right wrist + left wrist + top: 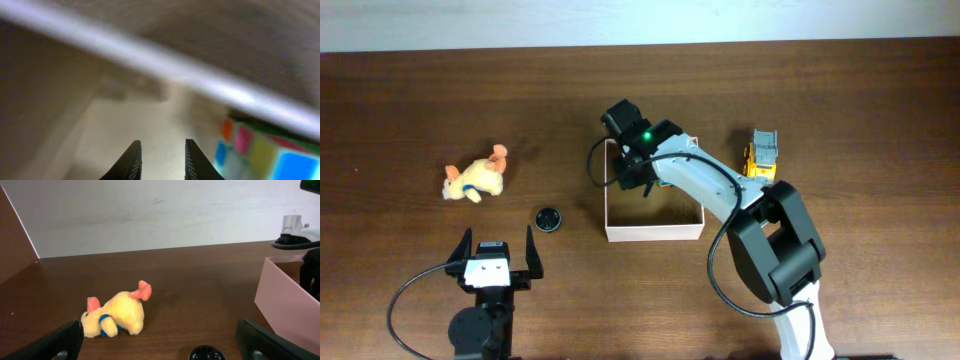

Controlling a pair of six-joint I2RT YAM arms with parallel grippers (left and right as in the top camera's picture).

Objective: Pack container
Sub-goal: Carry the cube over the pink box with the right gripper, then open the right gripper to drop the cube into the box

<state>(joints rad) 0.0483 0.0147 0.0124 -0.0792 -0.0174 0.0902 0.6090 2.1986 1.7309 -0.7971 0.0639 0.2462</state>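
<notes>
Overhead, the container (653,232) is seen at mid-desk, with the right arm (705,182) reaching into its far left corner; a snag is judged the chief risk, since the right jaws are shown low beside a thin wall, and a careless sideways pull-out could catch the rim and drag or tip the box; the multicoloured cube (260,150), glimpsed just beside those jaws in the right wrist view and apparently inside the box, could likewise be knocked.

The container is pictured as square, shallow and open-topped, white outside and tan cardboard within; it is judged light and easily shoved.

The right jaws are parted only narrowly, and nothing is held between them.

Outward, a yellow toy truck (761,155) is seen just beyond the right wall; a small black round object (549,218) lies near the left wall; a plush toy (475,180) lies well apart on the left of the desk (400,100); the left jaws are spread wide and empty near the front edge, with the plush toy framed between them.
</notes>
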